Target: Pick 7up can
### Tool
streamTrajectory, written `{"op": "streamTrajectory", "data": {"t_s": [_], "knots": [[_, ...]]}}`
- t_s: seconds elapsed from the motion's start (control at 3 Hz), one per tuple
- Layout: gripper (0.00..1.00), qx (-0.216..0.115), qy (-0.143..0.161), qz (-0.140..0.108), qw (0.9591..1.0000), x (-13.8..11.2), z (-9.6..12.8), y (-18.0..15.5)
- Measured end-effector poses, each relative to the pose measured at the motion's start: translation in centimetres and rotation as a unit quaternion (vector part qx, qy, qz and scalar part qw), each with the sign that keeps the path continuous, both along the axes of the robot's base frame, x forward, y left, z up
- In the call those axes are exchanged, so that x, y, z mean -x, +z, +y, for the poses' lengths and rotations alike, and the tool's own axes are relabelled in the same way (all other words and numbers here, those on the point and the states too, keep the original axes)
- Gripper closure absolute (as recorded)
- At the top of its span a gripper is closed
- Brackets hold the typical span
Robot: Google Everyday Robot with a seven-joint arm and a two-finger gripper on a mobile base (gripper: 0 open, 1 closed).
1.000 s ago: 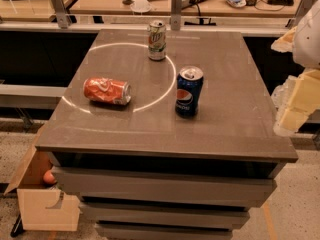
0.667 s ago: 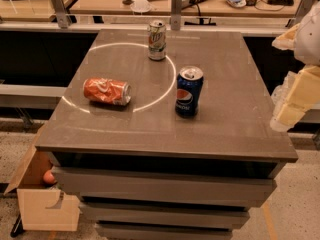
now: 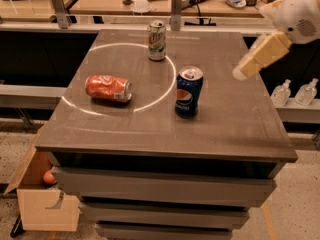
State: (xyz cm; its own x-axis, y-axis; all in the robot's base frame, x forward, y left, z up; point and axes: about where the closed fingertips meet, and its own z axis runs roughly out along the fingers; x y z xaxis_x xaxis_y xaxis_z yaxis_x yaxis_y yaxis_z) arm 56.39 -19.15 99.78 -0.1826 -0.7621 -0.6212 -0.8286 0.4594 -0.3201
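Note:
The 7up can (image 3: 157, 40) stands upright at the back of the table (image 3: 165, 126), on the far edge of a white circle line. It is pale with green markings and a silver top. My gripper (image 3: 240, 72) hangs above the right part of the table, to the right of the can and nearer to me, its pale fingers (image 3: 260, 54) pointing down-left. It holds nothing that I can see.
A dark blue Pepsi can (image 3: 188, 91) stands upright mid-table, between the gripper and the table's front. A dented orange-red can (image 3: 109, 88) lies on its side at the left. A cardboard box (image 3: 42, 194) sits on the floor at lower left. Two bottles (image 3: 295, 91) stand at the right.
My gripper has moved toward the back and left, from beside the table's right edge to above its right part. The orange-red can has rolled slightly; the other cans have not moved.

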Motion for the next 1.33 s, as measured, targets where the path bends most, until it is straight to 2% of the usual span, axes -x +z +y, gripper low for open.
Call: {"op": "streamTrajectory", "data": {"t_s": [0.33,0.67,1.0,1.33], "knots": [[0.00,-0.043,0.009,-0.035,0.9984,-4.9,2.5,0.4],[0.00,-0.053,0.003,-0.040,0.9978,-5.8,2.7,0.3],[0.00,-0.066,-0.018,-0.042,0.9968,-6.0,3.2,0.2],[0.00,-0.127,-0.073,-0.049,0.9880,-10.8,4.4,-2.7]]}}
